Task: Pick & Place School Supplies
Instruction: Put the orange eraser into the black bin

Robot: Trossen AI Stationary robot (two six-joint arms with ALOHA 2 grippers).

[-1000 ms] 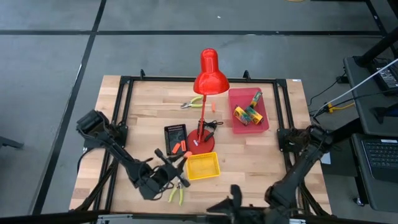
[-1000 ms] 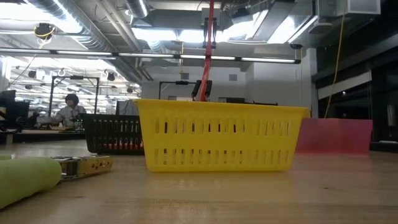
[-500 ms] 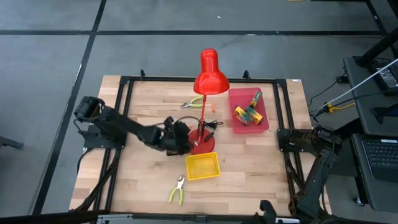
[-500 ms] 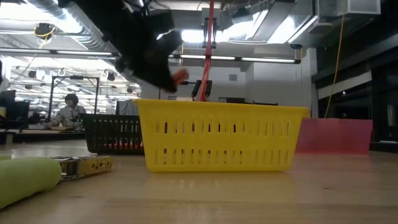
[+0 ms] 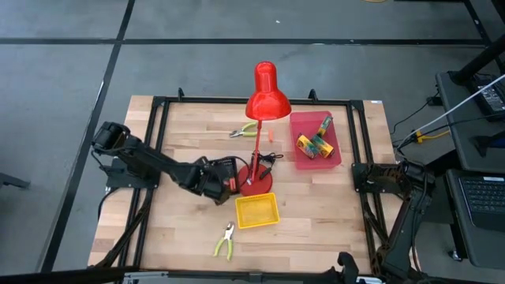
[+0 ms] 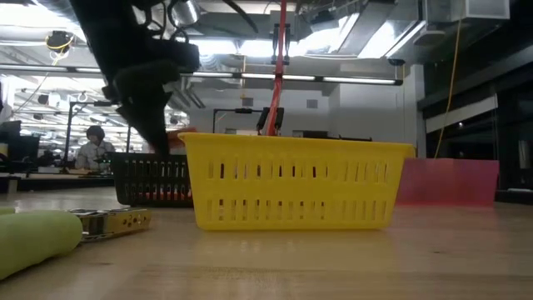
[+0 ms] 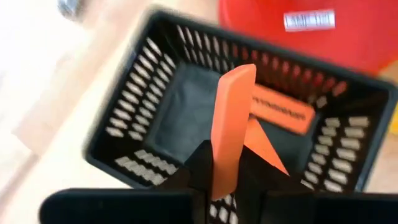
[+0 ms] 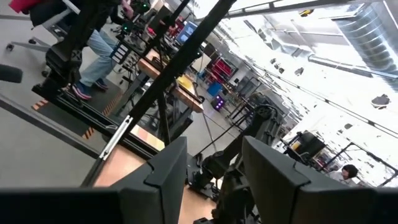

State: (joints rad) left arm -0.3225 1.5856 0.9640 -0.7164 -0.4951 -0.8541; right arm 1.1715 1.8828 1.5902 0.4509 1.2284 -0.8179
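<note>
My left gripper [image 5: 226,182] hangs over the black tray [image 5: 222,167], shut on a flat orange piece [image 7: 231,127]. More orange pieces [image 7: 280,111] lie on that tray's floor. The crayon boxes [image 5: 315,143] lie in the pink tray [image 5: 336,156]. One pair of pliers [image 5: 243,131] lies behind the lamp, the other [image 5: 225,241] near the table's near edge. In the low view the left gripper [image 6: 154,100] stands above the black tray [image 6: 150,179]. My right gripper [image 8: 214,171] is open, off the table's near right corner, facing the room. My left gripper pinches the orange piece by its lower end [image 7: 222,180] between the two fingers [image 7: 200,165]. The fingers come from above, slanting down toward the black tray. The piece is lifted clear and sticks out past the fingertips, over the inside of the tray.
The tall red desk lamp stands on its round base [image 5: 256,183] right beside the black tray, its shade [image 5: 267,99] high over the table. The yellow tray [image 5: 257,211] sits just near of them. Bare wood lies on the table's left and right near parts.
My left gripper has gone from the near pliers toward the table's far side, carrying the orange piece, then shifted slightly left and sunk lower over the black tray. My right arm has drawn back along the near edge toward the right.
</note>
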